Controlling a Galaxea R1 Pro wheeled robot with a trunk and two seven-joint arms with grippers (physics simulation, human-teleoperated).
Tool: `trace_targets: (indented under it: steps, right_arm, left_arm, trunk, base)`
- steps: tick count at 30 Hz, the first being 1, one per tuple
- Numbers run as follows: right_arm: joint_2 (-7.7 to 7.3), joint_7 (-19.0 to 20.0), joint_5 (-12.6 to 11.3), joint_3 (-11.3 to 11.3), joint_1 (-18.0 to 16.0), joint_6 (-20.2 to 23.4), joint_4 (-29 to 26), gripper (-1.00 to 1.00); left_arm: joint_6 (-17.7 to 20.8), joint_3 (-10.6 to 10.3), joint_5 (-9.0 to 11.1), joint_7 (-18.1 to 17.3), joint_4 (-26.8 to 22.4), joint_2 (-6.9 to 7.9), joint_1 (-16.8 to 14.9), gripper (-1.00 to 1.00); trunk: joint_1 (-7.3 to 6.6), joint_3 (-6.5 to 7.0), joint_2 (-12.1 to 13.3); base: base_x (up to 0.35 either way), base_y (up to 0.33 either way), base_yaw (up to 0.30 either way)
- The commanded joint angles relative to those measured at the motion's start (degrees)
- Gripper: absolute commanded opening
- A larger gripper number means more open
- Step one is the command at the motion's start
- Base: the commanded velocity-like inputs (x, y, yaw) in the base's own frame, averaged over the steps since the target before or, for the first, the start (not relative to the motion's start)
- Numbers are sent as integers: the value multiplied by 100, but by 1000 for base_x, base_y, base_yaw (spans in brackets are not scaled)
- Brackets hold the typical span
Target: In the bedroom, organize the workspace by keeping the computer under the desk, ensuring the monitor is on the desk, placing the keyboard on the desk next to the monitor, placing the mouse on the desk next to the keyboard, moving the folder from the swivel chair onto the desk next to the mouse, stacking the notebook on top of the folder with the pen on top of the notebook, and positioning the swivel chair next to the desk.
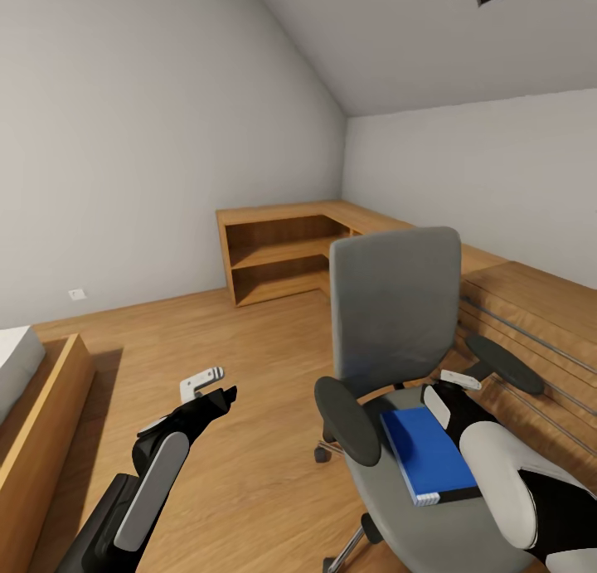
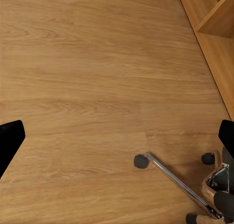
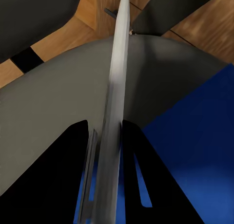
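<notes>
1. One folder [image 1: 431,455] lies flat on the swivel chair [image 1: 396,308] seat.
2. Right gripper [image 3: 108,151] seems clamped on a thin pale slab, possibly the notebook [image 3: 117,87].
3. Left gripper [image 1: 209,388] hangs spread wide and empty over the floor [image 1: 249,357].

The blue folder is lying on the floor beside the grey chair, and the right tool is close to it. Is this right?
Not quite. The blue folder lies on the seat of the grey chair, not on the floor; the head view shows this. The right tool is indeed close to it.
</notes>
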Motion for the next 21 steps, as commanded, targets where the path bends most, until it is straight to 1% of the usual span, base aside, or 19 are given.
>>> trace_targets:
  steps: [1, 9, 21]
  right_arm:
    - [0, -11, -42, 5, -2, 23, -10, -100]
    - [0, -11, -42, 5, -2, 23, -10, -100]
    - [0, -11, -42, 5, -2, 23, -10, -100]
  left_arm:
    - [2, -11, 56, 59, -7, 5, -5, 100]
    - [2, -10, 59, 59, -7, 5, -5, 100]
    - [2, -10, 64, 59, -7, 5, -5, 100]
  trunk:
    - [-1, -6, -3]
    - [-1, -6, -3]
    - [-1, -6, -3]
  base:
    - [-80, 0, 0]
    - [-172, 0, 0]
    - [-23, 0, 0]
